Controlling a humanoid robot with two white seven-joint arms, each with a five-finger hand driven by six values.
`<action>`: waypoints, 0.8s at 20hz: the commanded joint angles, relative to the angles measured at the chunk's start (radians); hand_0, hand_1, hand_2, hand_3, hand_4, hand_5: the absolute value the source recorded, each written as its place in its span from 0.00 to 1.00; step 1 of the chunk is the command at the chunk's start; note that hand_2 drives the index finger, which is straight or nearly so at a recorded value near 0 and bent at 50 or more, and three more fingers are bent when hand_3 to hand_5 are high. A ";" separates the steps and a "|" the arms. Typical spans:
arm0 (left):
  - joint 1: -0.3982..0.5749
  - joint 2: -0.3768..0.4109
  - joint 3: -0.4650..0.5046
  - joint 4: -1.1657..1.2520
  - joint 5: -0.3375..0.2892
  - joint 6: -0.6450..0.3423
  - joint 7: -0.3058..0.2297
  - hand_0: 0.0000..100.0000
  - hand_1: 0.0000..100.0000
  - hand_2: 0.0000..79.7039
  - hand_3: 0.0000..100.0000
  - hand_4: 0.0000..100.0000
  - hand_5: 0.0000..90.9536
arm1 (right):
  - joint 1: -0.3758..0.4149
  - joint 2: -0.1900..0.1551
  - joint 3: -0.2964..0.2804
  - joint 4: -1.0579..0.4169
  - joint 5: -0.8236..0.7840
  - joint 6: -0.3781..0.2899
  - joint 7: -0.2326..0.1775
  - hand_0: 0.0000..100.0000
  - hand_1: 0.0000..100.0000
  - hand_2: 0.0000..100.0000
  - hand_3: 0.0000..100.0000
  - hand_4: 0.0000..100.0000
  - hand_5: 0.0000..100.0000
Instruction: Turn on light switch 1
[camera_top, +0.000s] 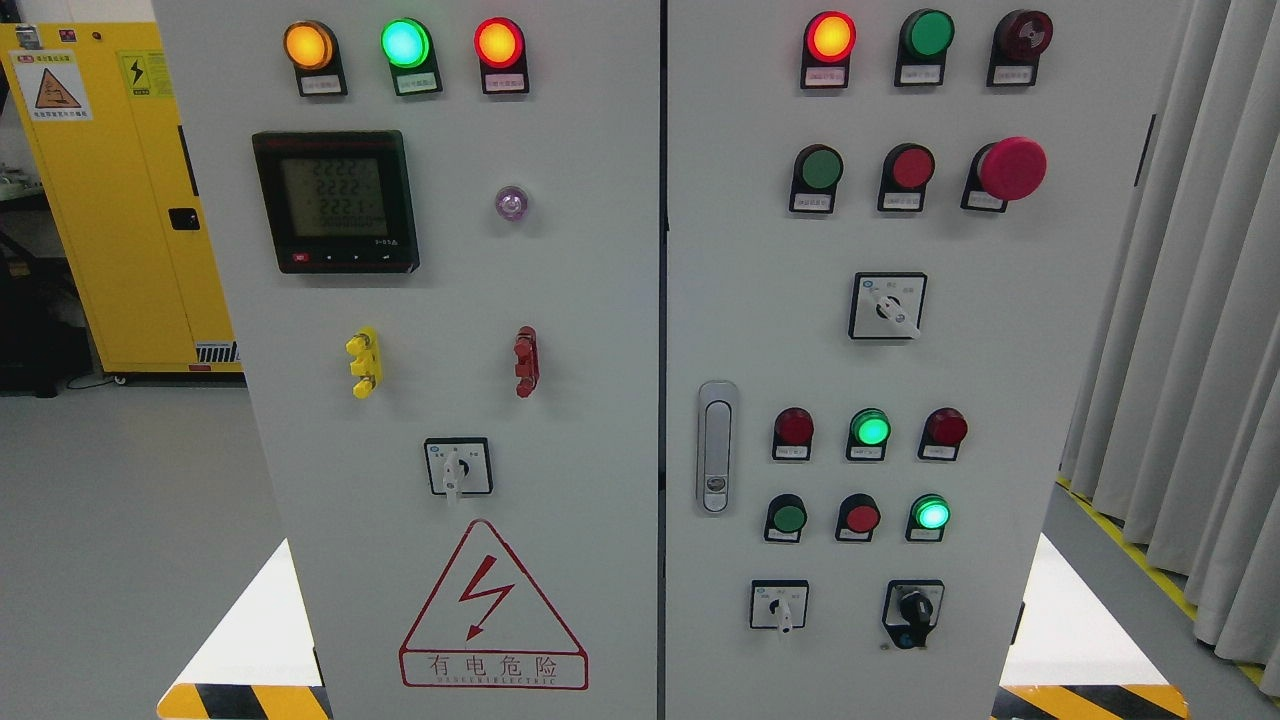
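A grey electrical cabinet fills the head view, split into a left door and a right door. Neither of my hands nor any arm shows. Rotary switches with white knobs sit on the left door, at the right door's middle and at its lower left; a black-knobbed one is beside that. I cannot tell which is switch 1; the labels are too small to read. Green push buttons and red ones are unlit; two lower green lights glow.
Top lamps glow orange, green and red. A digital meter, a red mushroom stop button and a door latch are on the panels. A yellow cabinet stands left, grey curtains right.
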 joint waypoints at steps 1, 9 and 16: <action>0.000 -0.003 -0.001 -0.006 -0.001 0.002 -0.001 0.36 0.01 0.00 0.00 0.00 0.00 | 0.000 0.000 0.000 0.000 0.000 0.000 0.001 0.00 0.50 0.04 0.00 0.00 0.00; 0.012 0.002 -0.004 -0.109 -0.003 0.008 0.020 0.36 0.01 0.00 0.00 0.00 0.00 | 0.000 0.000 0.000 0.000 0.000 0.000 -0.001 0.00 0.50 0.04 0.00 0.00 0.00; 0.116 0.017 -0.002 -0.354 -0.015 0.000 0.111 0.35 0.03 0.00 0.00 0.00 0.00 | 0.000 0.000 0.000 0.000 0.000 0.000 0.001 0.00 0.50 0.04 0.00 0.00 0.00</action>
